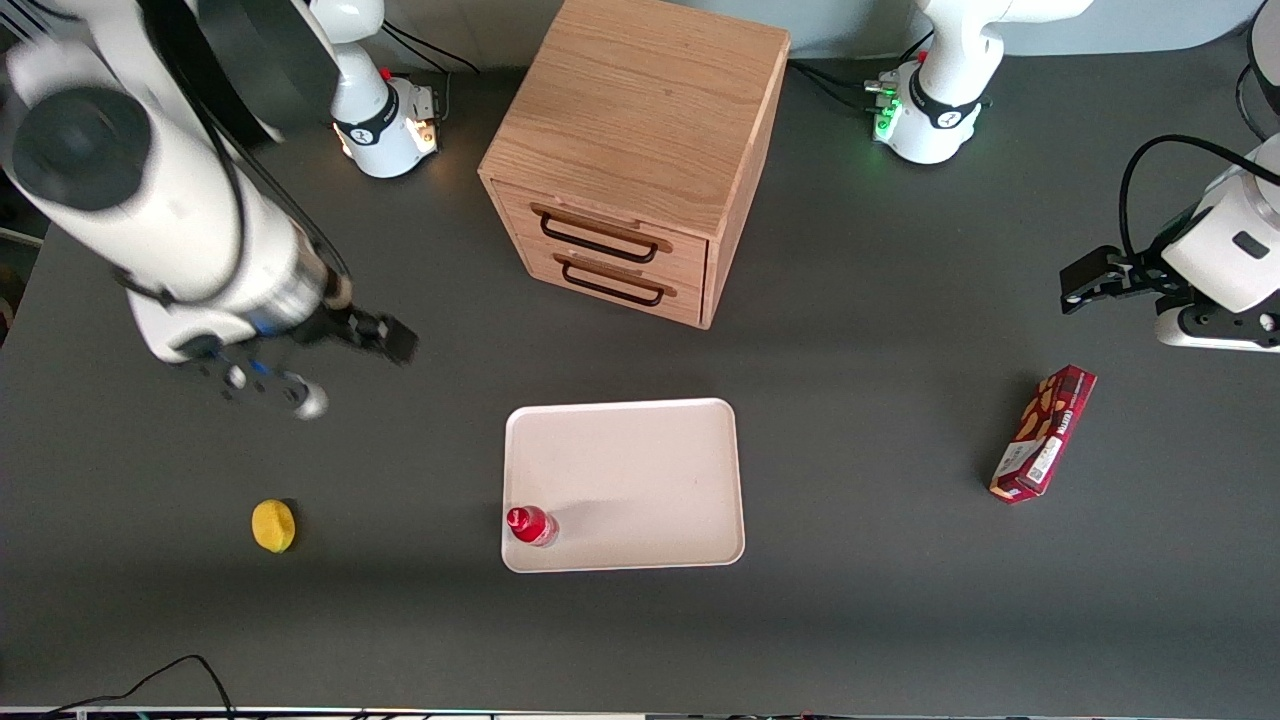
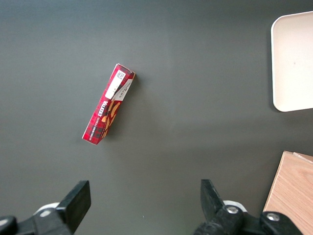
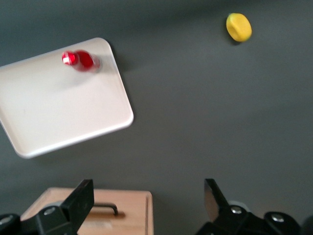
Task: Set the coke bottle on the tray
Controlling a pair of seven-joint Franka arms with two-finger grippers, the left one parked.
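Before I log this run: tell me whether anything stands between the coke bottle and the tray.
Nothing does. The coke bottle stands upright on the tray, in its corner nearest the camera. The gripper is open, empty, apart above bare table.
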